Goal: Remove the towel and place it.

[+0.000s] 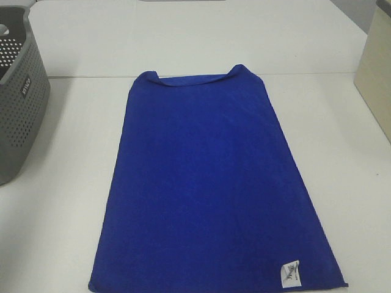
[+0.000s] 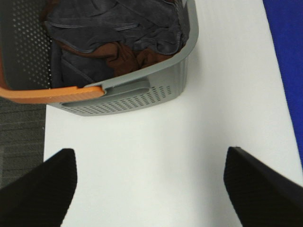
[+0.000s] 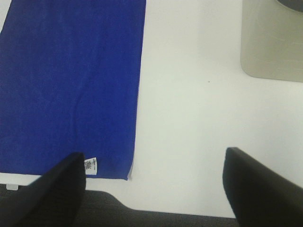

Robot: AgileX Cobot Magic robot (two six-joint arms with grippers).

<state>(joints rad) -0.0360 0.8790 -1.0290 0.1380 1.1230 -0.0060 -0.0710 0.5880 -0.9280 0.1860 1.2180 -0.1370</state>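
Nearest the lens in the left wrist view, the left end effector (image 2: 149,189) is hanging with its two dark fingers (image 2: 40,189) spread wide apart, gripping nothing and showing only bare white counter (image 2: 156,146) between them. In the right wrist view, the right end effector (image 3: 151,189) is also standing wide open and empty, one finger (image 3: 54,191) overlapping the near corner of the towel (image 3: 71,80) in the picture; it is not touching the cloth.

The towel (image 1: 211,189), deep royal blue, is lying flat along the middle of the counter (image 1: 55,220) in the high view, with its small white label (image 1: 289,272) at the near right corner. At the far end, both corners are curling slightly upward.

Further back on the left, a grey perforated basket (image 1: 18,91) is sitting near the counter's edge, well apart from the towel. Only the left wrist view is looking into the basket (image 2: 142,92), showing dark grey and rust-brown clothes (image 2: 113,35) inside and an orange handle (image 2: 52,94). Only the right wrist view is showing the counter's near edge and a rounded beige object (image 3: 272,40), which the high view catches as a pale slab (image 1: 376,73) at far right.
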